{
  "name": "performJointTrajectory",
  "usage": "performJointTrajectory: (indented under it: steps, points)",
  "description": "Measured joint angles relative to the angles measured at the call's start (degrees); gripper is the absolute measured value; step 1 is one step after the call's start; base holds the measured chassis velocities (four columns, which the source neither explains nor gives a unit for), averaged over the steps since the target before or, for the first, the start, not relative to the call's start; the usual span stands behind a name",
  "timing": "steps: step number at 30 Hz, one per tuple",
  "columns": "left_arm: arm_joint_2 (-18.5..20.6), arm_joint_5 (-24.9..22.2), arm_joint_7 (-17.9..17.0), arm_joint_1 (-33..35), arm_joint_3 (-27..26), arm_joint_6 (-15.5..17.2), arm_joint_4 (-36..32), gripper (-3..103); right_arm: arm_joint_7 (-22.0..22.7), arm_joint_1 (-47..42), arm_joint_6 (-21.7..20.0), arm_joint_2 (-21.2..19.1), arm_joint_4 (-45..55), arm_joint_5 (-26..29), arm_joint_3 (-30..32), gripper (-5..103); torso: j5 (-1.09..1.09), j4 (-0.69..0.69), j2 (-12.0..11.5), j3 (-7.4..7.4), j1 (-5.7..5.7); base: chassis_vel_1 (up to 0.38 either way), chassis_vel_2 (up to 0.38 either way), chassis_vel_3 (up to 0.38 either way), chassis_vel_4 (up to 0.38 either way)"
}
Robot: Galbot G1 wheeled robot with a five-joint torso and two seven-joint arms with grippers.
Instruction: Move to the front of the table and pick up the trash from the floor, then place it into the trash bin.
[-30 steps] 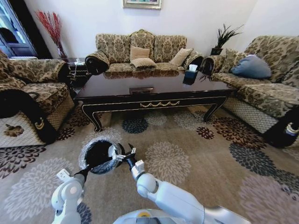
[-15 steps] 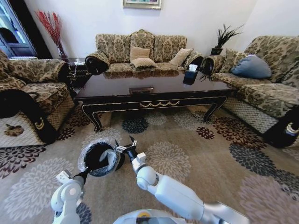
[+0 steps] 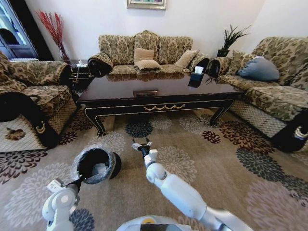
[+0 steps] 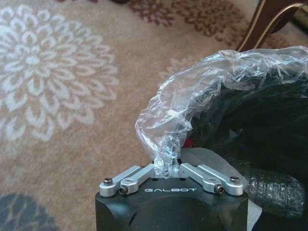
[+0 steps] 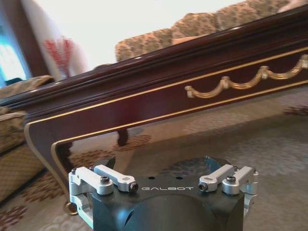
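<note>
The trash bin [image 3: 96, 165] stands on the carpet in front of the table [image 3: 159, 89], and a crumpled white tissue [image 3: 99, 169] lies inside it. My left gripper [image 3: 79, 182] is at the bin's near rim, shut on a fold of the clear liner [image 4: 192, 103]. In the left wrist view the pinched plastic sits between the left gripper [image 4: 167, 166] fingers, with a bit of red [image 4: 187, 142] just behind. My right gripper [image 3: 141, 145] hangs open and empty to the right of the bin, facing the table's apron [image 5: 192, 91].
Patterned sofas [image 3: 144, 50] surround the table on the left, far and right sides. A dark tissue box [image 3: 196, 77] sits on the table's far right. Open flowered carpet [image 3: 216, 163] lies right of the bin.
My right gripper has drawn away from over the bin toward the right and the table, still empty. The white tissue that was at the rim lies inside the bin. The bin shifted slightly left.
</note>
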Motion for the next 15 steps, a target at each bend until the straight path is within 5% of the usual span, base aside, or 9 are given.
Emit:
performJointTrajectory:
  steps: [15]
  points:
    - [-1.99,-1.86,-5.53,-1.87,2.33,-0.64,1.25,2,0.88,-2.10,-2.20,-1.61,0.63,1.80,4.77,100,0.01,0.01,0.00,0.00,0.00,0.000,0.000,0.000,0.000]
